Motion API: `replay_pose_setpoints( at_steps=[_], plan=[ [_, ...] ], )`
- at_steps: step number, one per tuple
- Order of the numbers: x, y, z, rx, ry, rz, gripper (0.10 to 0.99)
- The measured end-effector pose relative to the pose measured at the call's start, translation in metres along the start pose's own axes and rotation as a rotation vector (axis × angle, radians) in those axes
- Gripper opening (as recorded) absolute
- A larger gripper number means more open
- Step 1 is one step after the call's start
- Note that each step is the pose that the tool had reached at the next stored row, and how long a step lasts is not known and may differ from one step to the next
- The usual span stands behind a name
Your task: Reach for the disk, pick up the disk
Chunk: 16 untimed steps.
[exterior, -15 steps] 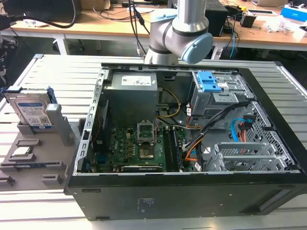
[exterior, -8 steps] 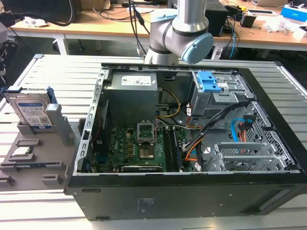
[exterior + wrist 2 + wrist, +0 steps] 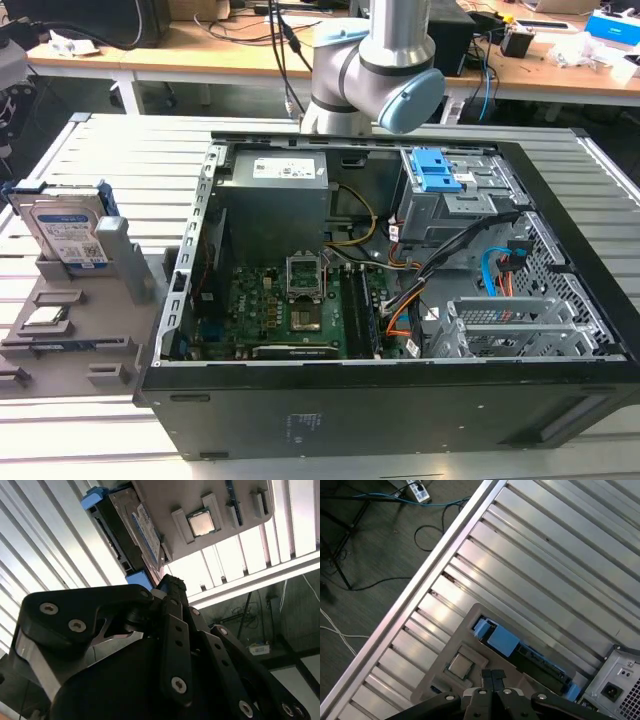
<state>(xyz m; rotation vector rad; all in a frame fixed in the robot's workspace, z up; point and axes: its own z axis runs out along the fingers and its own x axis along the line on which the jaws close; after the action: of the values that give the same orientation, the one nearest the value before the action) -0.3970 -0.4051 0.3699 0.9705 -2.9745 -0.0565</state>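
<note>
The disk (image 3: 68, 232) stands on edge in a grey holder (image 3: 75, 365) at the exterior view's left; it is a silver drive with a white and blue label and a bright blue frame. In the first wrist view the disk (image 3: 503, 641) shows edge-on just beyond my gripper (image 3: 493, 676), whose two black fingers are pressed together with nothing between them. In the second wrist view the gripper (image 3: 170, 584) points toward the disk (image 3: 137, 532) and stays apart from it. The arm (image 3: 375, 70) rises behind the computer case.
An open black computer case (image 3: 560, 330) takes up the middle of the slatted metal table (image 3: 130, 140). A small square processor chip (image 3: 460, 666) lies in the grey holder beside the disk. The table's edge (image 3: 435, 560) drops to a floor with cables.
</note>
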Motion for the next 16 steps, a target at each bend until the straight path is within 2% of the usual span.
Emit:
replay_pose_setpoints(
  at_steps=[11,16],
  plan=[
    [0.0,0.0,0.0,0.0,0.003,-0.08,0.106],
    [0.0,0.0,0.0,0.0,0.0059,-0.157,0.106]
  ],
)
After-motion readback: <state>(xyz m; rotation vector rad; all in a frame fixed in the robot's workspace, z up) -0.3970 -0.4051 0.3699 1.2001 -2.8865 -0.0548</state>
